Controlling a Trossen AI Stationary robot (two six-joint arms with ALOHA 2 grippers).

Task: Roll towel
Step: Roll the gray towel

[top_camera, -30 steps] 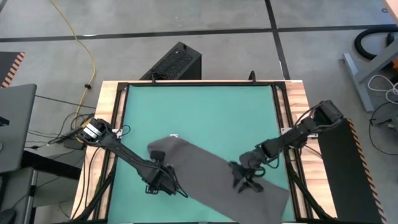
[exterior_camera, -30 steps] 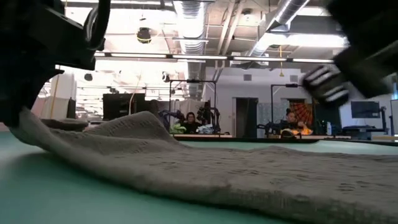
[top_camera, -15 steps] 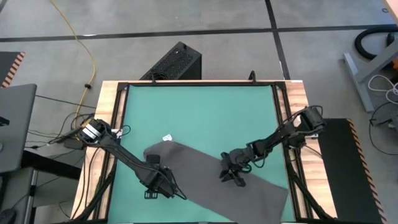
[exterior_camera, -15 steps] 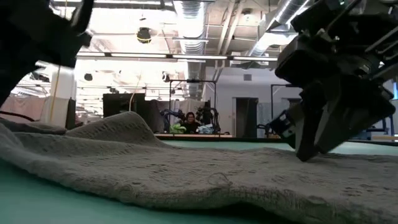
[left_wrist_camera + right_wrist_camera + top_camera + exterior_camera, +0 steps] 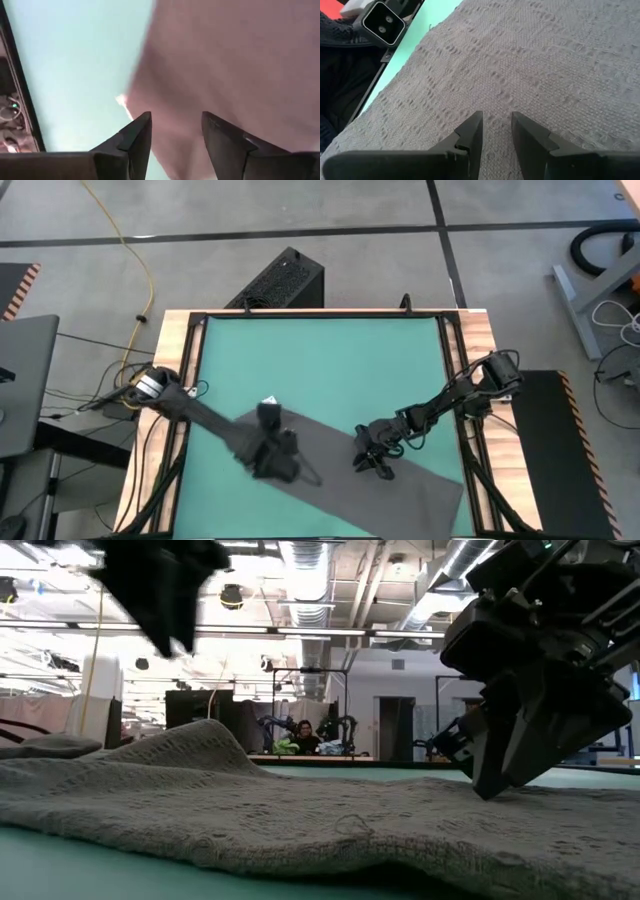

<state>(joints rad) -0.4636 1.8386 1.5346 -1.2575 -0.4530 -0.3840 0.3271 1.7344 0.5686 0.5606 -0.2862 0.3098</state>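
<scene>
The dark grey towel [image 5: 330, 455] lies flat and slantwise on the green mat [image 5: 320, 350], running from the left middle to the near right corner. My left gripper [image 5: 276, 454] hangs open above the towel's left end, clear of the cloth [image 5: 225, 60]; the left wrist view shows its fingers wide apart [image 5: 175, 131]. My right gripper [image 5: 374, 464] stands over the towel's middle, fingers pointing down with a narrow gap [image 5: 495, 127] in which flat cloth [image 5: 520, 60] shows. My right gripper comes at the towel's flat middle [image 5: 495, 107] from above, slanting down from the table's right. In the low view its fingertips [image 5: 490, 785] reach down to the cloth's surface; whether they touch it I cannot tell. No fold shows between them.
A small white tag [image 5: 268, 401] lies at the towel's far left corner. The mat's far half is bare. A black frame [image 5: 172, 380] borders the mat. A black box [image 5: 285, 280] stands beyond the far edge. A camera unit [image 5: 382, 22] sits at the near edge.
My left gripper has opened, let go of the towel's left end and risen, drifting toward the far right. That end, held up before, has dropped onto the mat. My right gripper has gone left and down to the towel's middle, then stayed still.
</scene>
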